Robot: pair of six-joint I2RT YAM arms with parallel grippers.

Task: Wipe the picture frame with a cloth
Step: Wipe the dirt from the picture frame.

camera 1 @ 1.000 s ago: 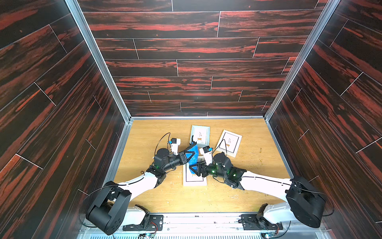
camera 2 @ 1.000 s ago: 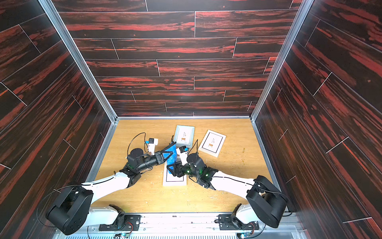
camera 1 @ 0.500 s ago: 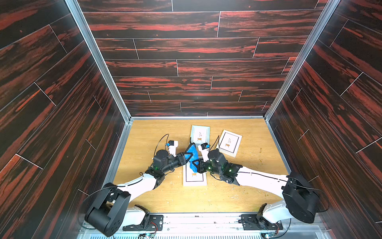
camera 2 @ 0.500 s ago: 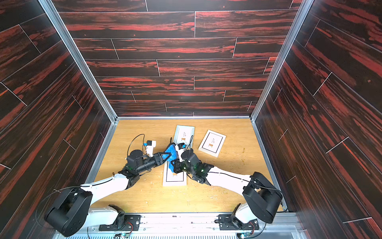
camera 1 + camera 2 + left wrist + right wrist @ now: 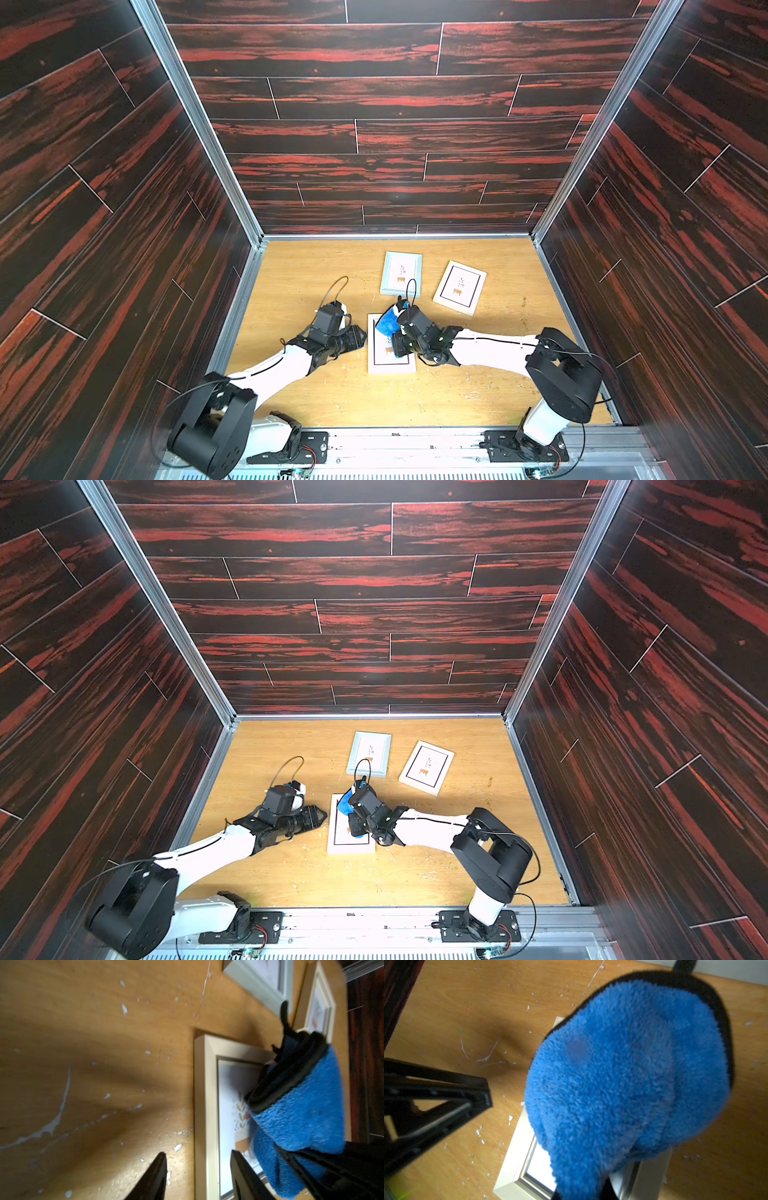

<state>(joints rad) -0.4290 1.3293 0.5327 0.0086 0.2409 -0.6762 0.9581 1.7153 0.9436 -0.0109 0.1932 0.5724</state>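
Observation:
The picture frame [image 5: 390, 365] [image 5: 349, 845], cream with a small print, lies flat near the table's middle. The bright blue cloth [image 5: 387, 324] [image 5: 344, 805] is bunched over the frame's far end, with my right gripper [image 5: 399, 330] [image 5: 583, 1192] shut on it. In the right wrist view the cloth [image 5: 633, 1068] hides the fingertips and much of the frame [image 5: 517, 1157]. My left gripper [image 5: 365, 338] [image 5: 198, 1154] stands open and empty at the frame's left edge [image 5: 204, 1084], apart from the cloth [image 5: 301, 1109].
Two more frames lie further back: a pale grey-blue one [image 5: 401, 273] and a white one with a dark inner line [image 5: 459, 287], turned at an angle. Dark wood-pattern walls close in three sides. White flecks dot the table [image 5: 316, 399].
The left gripper has let go of the cloth, opened and drawn back to the left. The right gripper has shut on the cloth and holds it over the frame's far end.

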